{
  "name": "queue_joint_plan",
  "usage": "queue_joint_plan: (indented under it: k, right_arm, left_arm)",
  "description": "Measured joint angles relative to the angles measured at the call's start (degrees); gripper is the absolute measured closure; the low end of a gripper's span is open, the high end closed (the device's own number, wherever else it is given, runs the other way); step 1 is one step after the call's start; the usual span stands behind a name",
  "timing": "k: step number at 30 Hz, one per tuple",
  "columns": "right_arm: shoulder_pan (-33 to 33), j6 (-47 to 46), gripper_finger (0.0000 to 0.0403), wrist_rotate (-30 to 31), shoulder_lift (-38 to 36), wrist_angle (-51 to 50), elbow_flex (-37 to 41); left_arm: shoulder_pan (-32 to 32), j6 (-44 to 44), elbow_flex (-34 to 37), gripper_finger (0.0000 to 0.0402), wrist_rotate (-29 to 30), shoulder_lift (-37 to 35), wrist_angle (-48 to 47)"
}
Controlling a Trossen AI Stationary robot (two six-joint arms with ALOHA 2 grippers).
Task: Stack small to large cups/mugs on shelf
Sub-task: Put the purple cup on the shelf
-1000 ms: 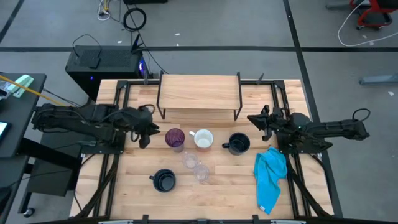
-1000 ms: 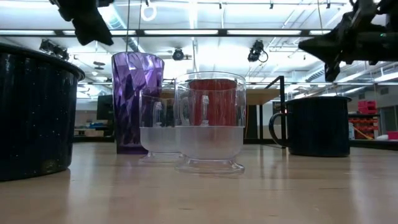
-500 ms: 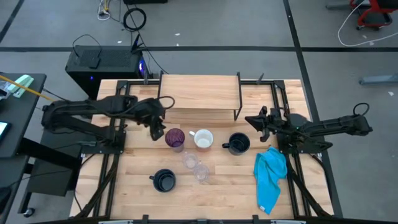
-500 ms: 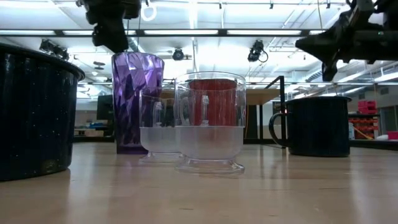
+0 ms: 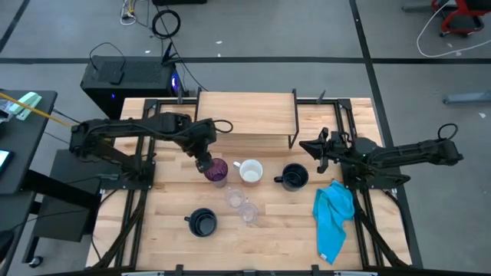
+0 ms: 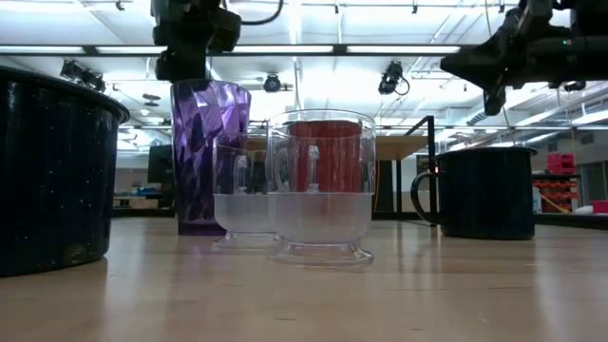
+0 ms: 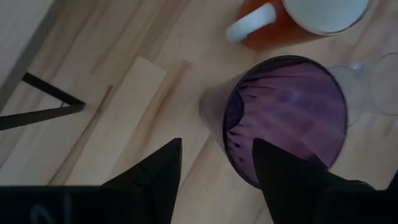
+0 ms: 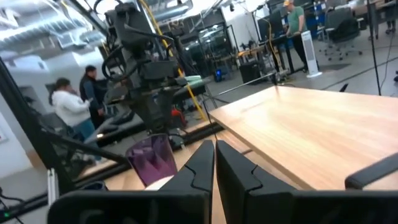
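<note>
Over the table's left half, we hold our left gripper half open just above the purple tumbler's near rim, fingers straddling it, probably to grasp it. The tumbler stands before the shelf, beside the white mug and a black mug. At right, our right gripper waits clenched and empty, clear of the cups.

No text, label, brand or number can be read anywhere in these views.
</note>
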State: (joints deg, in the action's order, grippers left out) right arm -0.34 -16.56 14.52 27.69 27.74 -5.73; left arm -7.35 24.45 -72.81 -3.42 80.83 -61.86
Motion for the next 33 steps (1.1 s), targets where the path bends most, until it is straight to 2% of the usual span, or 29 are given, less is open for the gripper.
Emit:
queue_joint_plan:
  k: [8, 18, 24, 33]
  right_arm:
    - [0.0, 3.2, 0.0380, 0.0, 4.2, -0.1, -2.0]
    - [0.0, 3.7, 0.0380, 0.0, 5.0, 0.0, -2.3]
    - [0.0, 4.4, 0.0380, 0.0, 5.0, 0.0, -2.3]
    - [0.0, 4.7, 0.0380, 0.0, 5.0, -0.1, -2.3]
  left_arm:
    - [0.0, 1.9, -2.5, 0.0209, 0.1, 4.6, -2.3]
    - [0.2, 3.5, -2.8, 0.0235, 0.8, 8.1, -2.1]
    - [0.9, 3.5, -2.8, 0.0269, 1.7, 9.4, -2.1]
    - [1.2, 3.5, -2.8, 0.0341, 2.7, 10.0, -1.8]
